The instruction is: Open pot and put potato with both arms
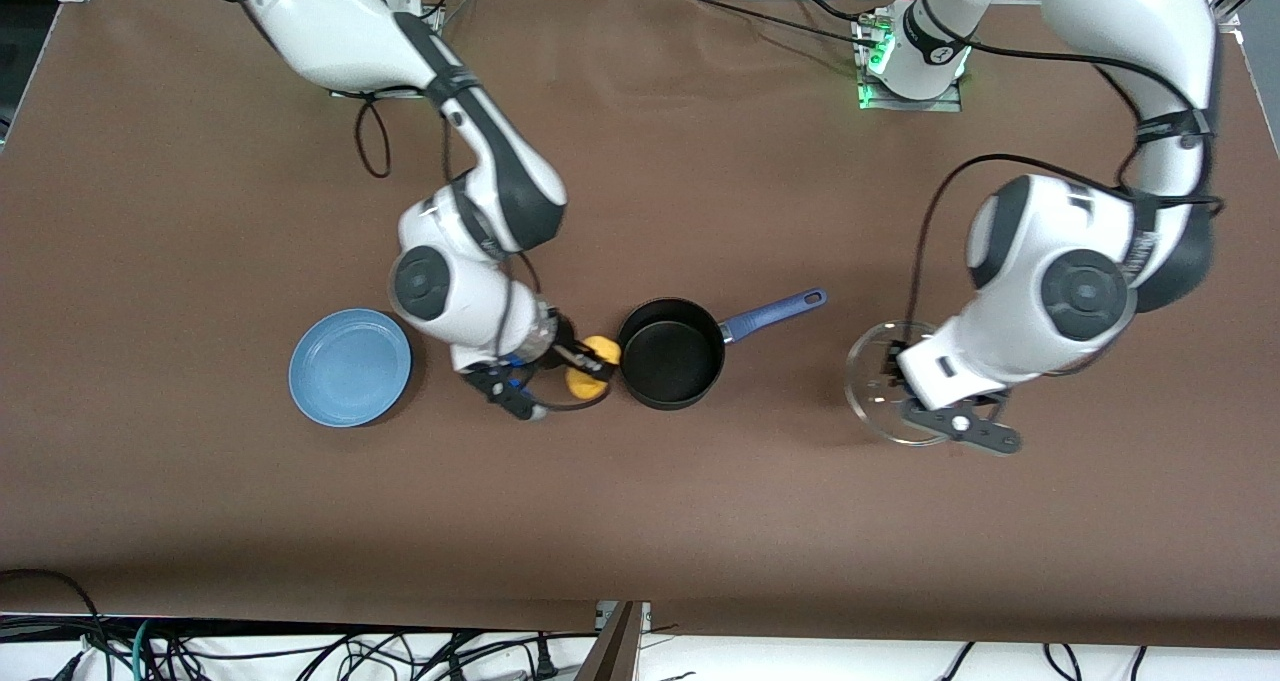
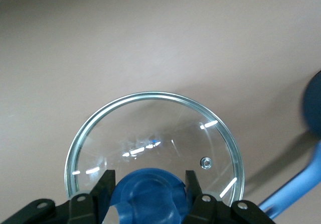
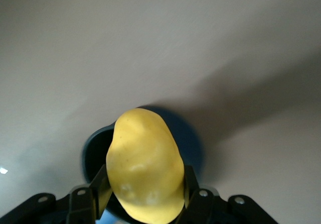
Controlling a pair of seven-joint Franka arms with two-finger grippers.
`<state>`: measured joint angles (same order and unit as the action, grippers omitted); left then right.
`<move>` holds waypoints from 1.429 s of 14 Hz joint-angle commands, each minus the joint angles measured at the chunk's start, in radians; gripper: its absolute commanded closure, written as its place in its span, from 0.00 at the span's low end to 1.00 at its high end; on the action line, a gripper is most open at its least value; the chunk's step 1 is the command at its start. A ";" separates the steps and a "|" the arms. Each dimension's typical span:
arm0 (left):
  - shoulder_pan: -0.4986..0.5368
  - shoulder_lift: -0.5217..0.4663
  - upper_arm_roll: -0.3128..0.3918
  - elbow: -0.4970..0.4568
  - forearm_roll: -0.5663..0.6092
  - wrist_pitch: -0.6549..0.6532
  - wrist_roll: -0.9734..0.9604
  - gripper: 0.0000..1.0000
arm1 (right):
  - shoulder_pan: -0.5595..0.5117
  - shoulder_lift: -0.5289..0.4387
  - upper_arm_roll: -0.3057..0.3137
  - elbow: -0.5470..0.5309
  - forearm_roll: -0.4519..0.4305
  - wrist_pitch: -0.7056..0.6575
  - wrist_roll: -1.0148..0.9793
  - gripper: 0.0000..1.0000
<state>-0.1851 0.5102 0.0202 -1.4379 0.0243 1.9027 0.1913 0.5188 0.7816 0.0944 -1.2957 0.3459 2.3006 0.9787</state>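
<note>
The potato (image 1: 588, 366) sits clamped between the right gripper's (image 1: 578, 365) fingers, held in the air just beside the rim of the uncovered black pot (image 1: 670, 352), on the side toward the blue plate (image 1: 350, 367). The right arm bends down steeply from its base. The left gripper (image 1: 893, 363), toward the left arm's end of the table, is closed on the blue knob (image 2: 148, 191) of the glass lid (image 1: 880, 386); its wrist hides much of the lid.

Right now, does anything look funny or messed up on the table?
No. The right hand holds the potato beside the open pot, and the left hand holds the lid by its knob. Nothing is spilled or broken.
</note>
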 commanded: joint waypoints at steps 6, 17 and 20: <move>0.055 -0.096 0.234 -0.332 -0.151 0.203 0.532 0.47 | 0.024 0.010 -0.002 0.036 0.022 0.033 0.063 0.00; 0.076 -0.124 0.285 -0.724 -0.236 0.679 0.662 0.37 | -0.125 -0.554 -0.286 -0.368 -0.120 -0.398 -0.624 0.00; 0.084 -0.105 0.285 -0.720 -0.282 0.679 0.662 0.15 | -0.125 -0.665 -0.332 -0.398 -0.227 -0.533 -0.680 0.00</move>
<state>-0.1061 0.4280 0.3006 -2.1375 -0.2097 2.5720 0.8138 0.3787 0.2287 -0.2261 -1.6098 0.1766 1.8230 0.3298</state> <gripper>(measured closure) 0.264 0.000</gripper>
